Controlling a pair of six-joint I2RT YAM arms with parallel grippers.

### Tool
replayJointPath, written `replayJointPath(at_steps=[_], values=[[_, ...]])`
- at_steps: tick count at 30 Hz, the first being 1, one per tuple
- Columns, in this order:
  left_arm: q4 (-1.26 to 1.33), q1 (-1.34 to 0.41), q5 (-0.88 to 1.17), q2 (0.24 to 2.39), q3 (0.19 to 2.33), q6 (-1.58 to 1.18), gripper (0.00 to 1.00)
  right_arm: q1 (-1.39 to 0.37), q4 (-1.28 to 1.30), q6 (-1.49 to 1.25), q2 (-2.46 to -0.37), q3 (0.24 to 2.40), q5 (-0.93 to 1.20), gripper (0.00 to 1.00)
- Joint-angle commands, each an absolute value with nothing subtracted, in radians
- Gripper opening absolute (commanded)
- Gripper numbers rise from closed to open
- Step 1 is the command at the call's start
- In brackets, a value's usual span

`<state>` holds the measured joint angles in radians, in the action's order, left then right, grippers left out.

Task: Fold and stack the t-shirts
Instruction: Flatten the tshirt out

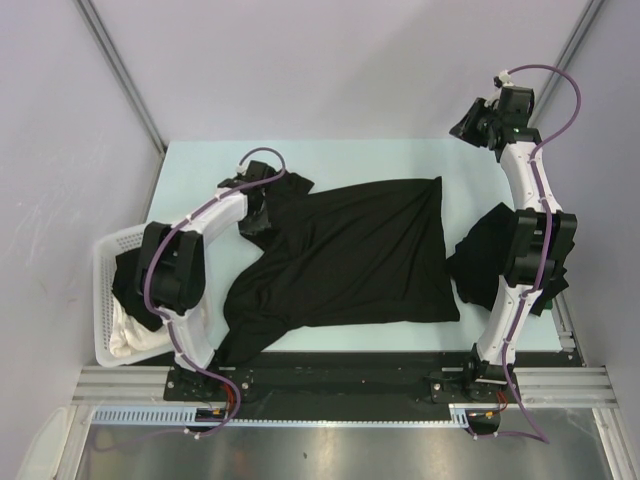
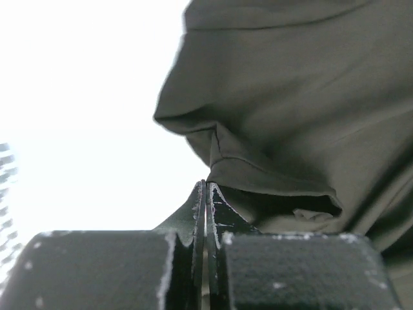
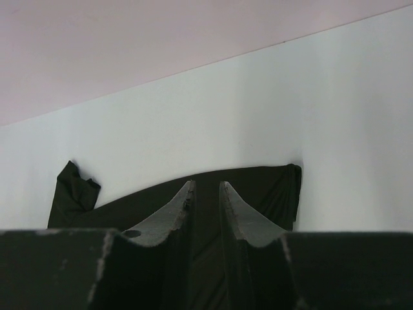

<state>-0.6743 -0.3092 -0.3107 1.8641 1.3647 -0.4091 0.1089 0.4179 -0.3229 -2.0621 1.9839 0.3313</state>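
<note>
The t-shirt [image 1: 360, 250] being worked on lies open on the table [image 1: 400, 160] just to the right of the basket [image 1: 104, 262]. Its side away from the basket is flat and square-edged, while the side nearest the basket is rumpled and trails toward the arm bases. I judge it part-way through its folds at most, not a finished packet. Farther from the basket, beyond that shirt, a smaller black bundle [image 1: 478, 262] sits partly under the right arm. It looks like the start of the stack, though how many shirts are in it cannot be told. Inside the basket more black cloth [image 1: 128, 278] lies beside a white cloth [image 1: 135, 342], so by my reading at least one shirt is waiting to be taken out. The left gripper [image 2: 206, 188] is at the open shirt's far corner on the basket side, its fingers pressed together right at a hem; whether fabric is caught between them I cannot tell. The right gripper [image 3: 205, 187] hangs high, far from the basket and past the shirt's far right corner, jaws a little apart with nothing in them.
</note>
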Motion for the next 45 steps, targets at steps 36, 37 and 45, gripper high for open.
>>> replayJointPath(at_steps=[36,37,45], values=[[-0.868,-0.115,-0.502,2.062,1.945,-0.196,0.20,0.120,0.376,-0.347,-2.034,1.987,0.379,0.25],[-0.868,-0.114,-0.502,2.062,1.977,-0.196,0.21,0.120,0.374,-0.347,-2.036,1.985,0.379,0.25],[-0.750,-0.126,-0.272,2.161,2.083,-0.227,0.26,0.120,0.373,-0.348,-2.026,1.962,0.385,0.26]])
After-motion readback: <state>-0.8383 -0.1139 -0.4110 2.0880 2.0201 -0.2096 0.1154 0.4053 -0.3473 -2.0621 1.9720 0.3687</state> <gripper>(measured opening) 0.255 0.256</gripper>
